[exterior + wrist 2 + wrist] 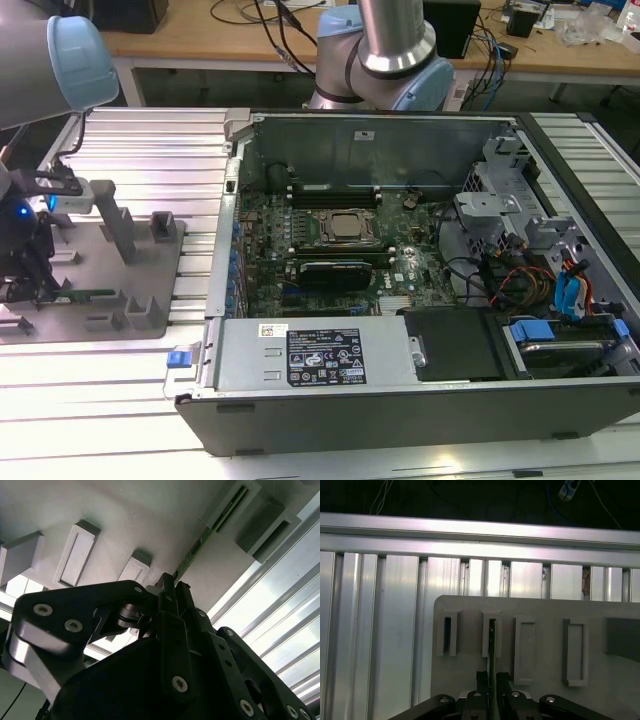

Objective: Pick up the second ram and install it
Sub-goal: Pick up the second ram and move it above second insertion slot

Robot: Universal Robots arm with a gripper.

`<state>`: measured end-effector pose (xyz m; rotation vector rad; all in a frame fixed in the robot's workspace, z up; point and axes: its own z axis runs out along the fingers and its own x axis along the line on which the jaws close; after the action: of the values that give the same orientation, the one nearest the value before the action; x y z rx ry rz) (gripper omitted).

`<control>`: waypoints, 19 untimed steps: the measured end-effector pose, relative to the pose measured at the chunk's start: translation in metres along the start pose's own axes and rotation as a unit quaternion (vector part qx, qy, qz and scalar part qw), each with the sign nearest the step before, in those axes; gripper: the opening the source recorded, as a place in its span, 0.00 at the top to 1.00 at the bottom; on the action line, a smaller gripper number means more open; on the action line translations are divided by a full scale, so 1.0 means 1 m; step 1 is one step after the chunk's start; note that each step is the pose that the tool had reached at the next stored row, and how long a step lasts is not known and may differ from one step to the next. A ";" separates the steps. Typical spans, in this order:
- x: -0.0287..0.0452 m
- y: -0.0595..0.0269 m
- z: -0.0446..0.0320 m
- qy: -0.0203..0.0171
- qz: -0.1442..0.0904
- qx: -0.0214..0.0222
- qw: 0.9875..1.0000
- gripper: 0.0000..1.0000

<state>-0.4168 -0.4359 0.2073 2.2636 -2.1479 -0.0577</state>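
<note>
As the exterior view shows it, hand: low at the exterior view's far left, over the near end of the grey holder tray.
Second ram, exterior view: the second ram is a thin green strip on edge in the tray, one end at the hand, the other reaching toward a small grey post.
Tray, exterior view: it rests on the slatted metal bench, just beside the open computer case.
Case, exterior view: the motherboard lies inside with the CPU socket near its middle, well apart from the ram.
Hand, second wrist view: the black fingers are drawn together on one end of the green stick, clamping it.
Ram, second wrist view: it runs from the hand into a slotted block of the tray, with bench slats beside.
Hand, first wrist view: the hand has a finger against each face of the stick.
Ram, first wrist view: seen edge-on, it stands upright in a slotted holder of the tray, with the bench around it.
</note>
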 end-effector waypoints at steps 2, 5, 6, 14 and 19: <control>-0.0001 0.0000 -0.0009 0.000 0.000 0.000 1.000 0.81; 0.0001 -0.0037 -0.0011 0.000 0.000 0.000 1.000 0.81; 0.0001 -0.0038 -0.0011 0.000 0.000 0.000 1.000 0.81; 0.0003 -0.0053 -0.0012 0.000 0.000 0.000 1.000 0.90; 0.0002 -0.0057 -0.0011 -0.001 0.020 0.000 1.000 0.90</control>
<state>-0.4110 -0.4359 0.2082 2.2217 -2.1922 -0.0582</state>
